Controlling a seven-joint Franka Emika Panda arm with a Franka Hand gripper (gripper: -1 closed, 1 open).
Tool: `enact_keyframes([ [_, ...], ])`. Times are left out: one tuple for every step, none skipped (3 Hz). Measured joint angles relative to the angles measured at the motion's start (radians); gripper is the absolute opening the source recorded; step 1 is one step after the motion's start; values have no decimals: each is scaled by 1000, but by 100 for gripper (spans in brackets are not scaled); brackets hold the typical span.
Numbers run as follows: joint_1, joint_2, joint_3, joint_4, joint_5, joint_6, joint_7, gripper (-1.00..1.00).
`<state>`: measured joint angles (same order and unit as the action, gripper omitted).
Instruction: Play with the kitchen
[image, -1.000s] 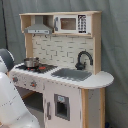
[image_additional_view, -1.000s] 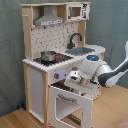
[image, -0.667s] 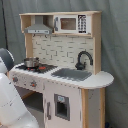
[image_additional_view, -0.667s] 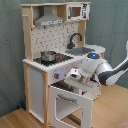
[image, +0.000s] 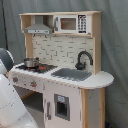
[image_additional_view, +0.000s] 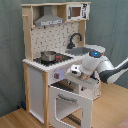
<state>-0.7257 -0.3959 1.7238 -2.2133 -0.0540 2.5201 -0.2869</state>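
Note:
The kitchen (image: 65, 50) (image_additional_view: 37, 75) is a tall white and light-wood toy unit with a dotted backsplash. A microwave (image: 72, 23) and range hood (image: 37, 27) sit on top. A black faucet (image: 83, 59) stands by the grey sink (image: 71, 74). A small metal pot (image_additional_view: 48, 56) rests on the hob. In the second exterior view the oven door (image_additional_view: 70, 100) hangs open, tilted outward. My gripper (image_additional_view: 74, 75) hovers just above the door's top edge, close to the counter front. In the first exterior view only my white arm (image: 10, 100) shows at the lower left.
A grey curtain (image: 115, 50) hangs behind the unit. It stands on a wooden floor (image_additional_view: 15, 117). My arm's links (image_additional_view: 112, 70) reach in from the second exterior view's right, in front of the rounded counter end.

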Motion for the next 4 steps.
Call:
enact_keyframes([
  [47,-12,-57,2,-84,-36,47,100],
  [88,-26,-103,8,-151,-78,79,100],
  [132,-46,-150,18,-218,-137,104,100],
  [179,-71,-192,36,-279,-211,122,100],
])
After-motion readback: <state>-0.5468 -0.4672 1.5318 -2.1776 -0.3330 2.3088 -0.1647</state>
